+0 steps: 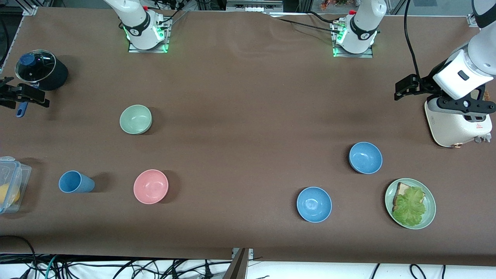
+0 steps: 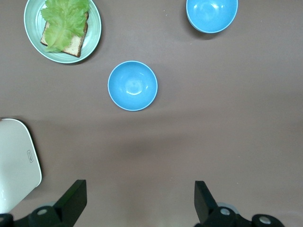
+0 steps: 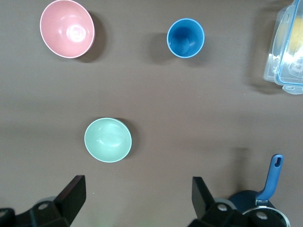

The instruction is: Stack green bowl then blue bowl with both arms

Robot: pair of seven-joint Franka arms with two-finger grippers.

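Note:
The green bowl (image 1: 135,119) sits upright toward the right arm's end of the table; it also shows in the right wrist view (image 3: 108,140). Two look-alike blue bowls stand toward the left arm's end: one (image 1: 365,157) (image 2: 132,85) farther from the front camera, the other (image 1: 314,204) (image 2: 211,14) nearer. My left gripper (image 1: 405,88) (image 2: 137,203) is open and empty, up in the air beside a white appliance. My right gripper (image 1: 25,96) (image 3: 136,197) is open and empty, raised over the pot's blue handle at the table's end.
A pink bowl (image 1: 150,186) and a blue cup (image 1: 75,182) stand nearer the front camera than the green bowl. A green plate (image 1: 428,213) bears bread and lettuce. A white appliance (image 1: 457,126), a lidded dark pot (image 1: 42,69) and a clear container (image 1: 11,184) stand at the table's ends.

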